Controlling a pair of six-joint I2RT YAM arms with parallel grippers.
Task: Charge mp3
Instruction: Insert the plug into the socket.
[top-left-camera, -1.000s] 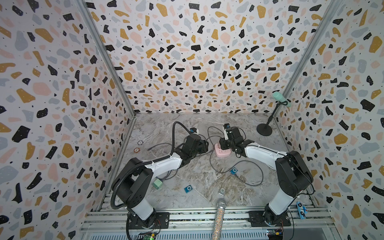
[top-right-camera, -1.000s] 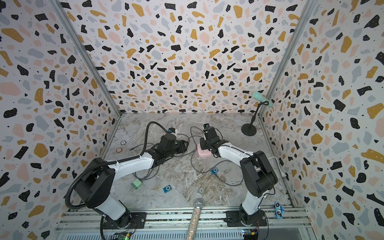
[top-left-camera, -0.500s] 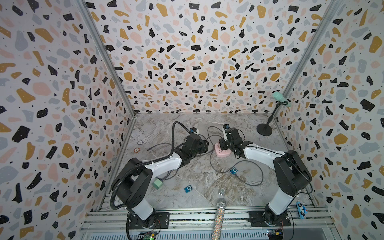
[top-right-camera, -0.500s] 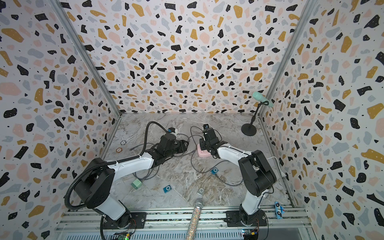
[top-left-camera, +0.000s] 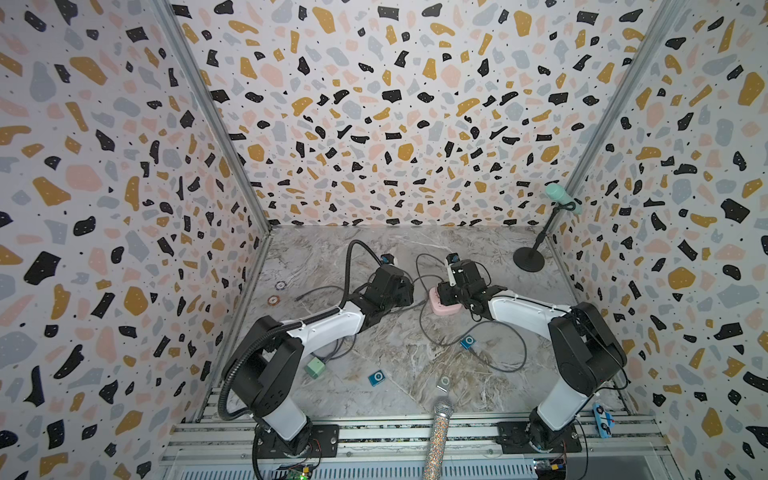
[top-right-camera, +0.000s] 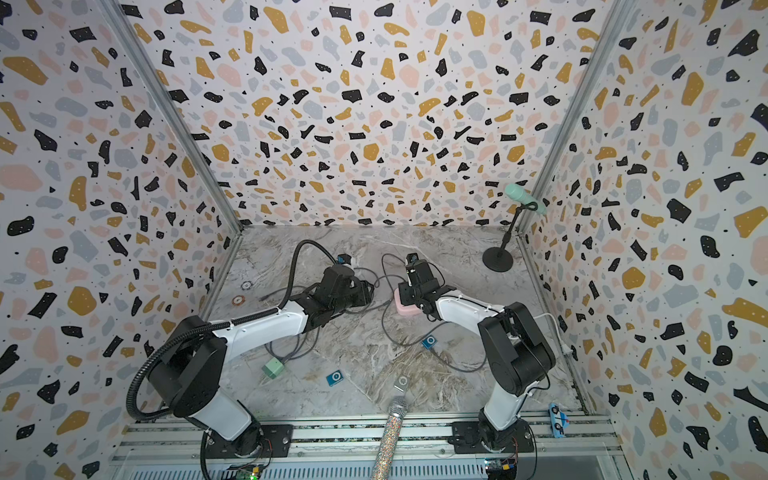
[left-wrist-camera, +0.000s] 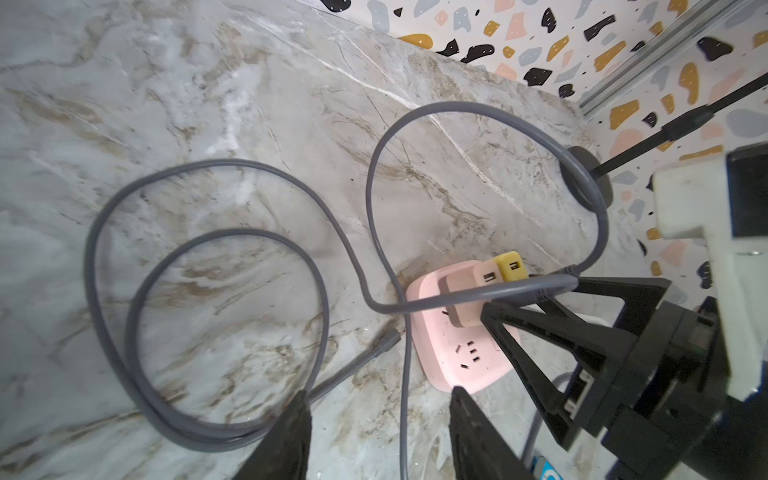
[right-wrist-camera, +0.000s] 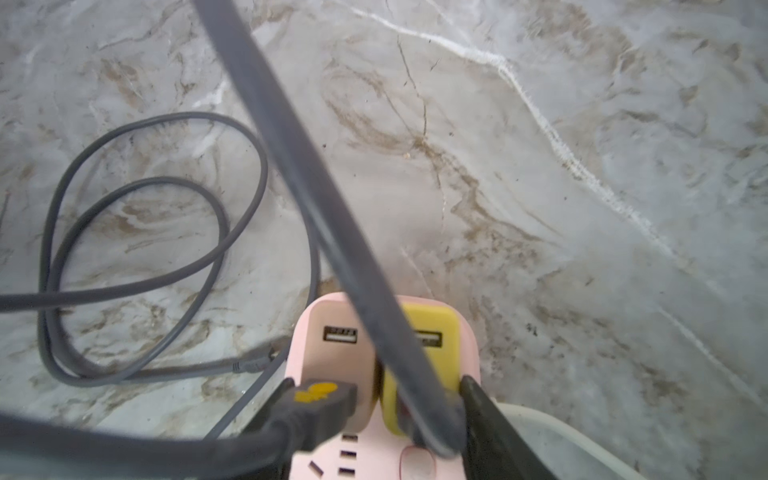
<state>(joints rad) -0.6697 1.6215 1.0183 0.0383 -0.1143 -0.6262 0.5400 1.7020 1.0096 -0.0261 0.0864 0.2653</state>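
I am looking at three small players on the marble table (top-left-camera: 415, 257), all well apart from both grippers. A blue mp3 player (top-left-camera: 468, 342) lies near the right arm, and a grey cord seems to go into it. A second blue player (top-left-camera: 377, 378) and a silver player (top-left-camera: 444, 384) lie closer to the front rail. I cannot tell which one is meant.

The right gripper (right-wrist-camera: 376, 390) is low over the pink power strip (left-wrist-camera: 461, 357). Its jaws stand apart on both sides of the pink adapter (right-wrist-camera: 332, 361) and the yellow adapter (left-wrist-camera: 512, 266). A grey cable (right-wrist-camera: 299, 158) crosses between them, and its end leans on one finger. I think nothing is pinched. The left gripper (left-wrist-camera: 380, 392) hovers beside the strip with its jaws apart and empty.

I judge a player to be very light, flat and smooth, so it will slide on the marble if I push it. I would take it by its two side edges and leave the port side free.

The cable is soft and springy and keeps its loops, so the cord gives no control. The stiff plug moulding is the right place to hold it.

The strip also looks light. It may slip when a plug is pressed in, so one gripper should brace it
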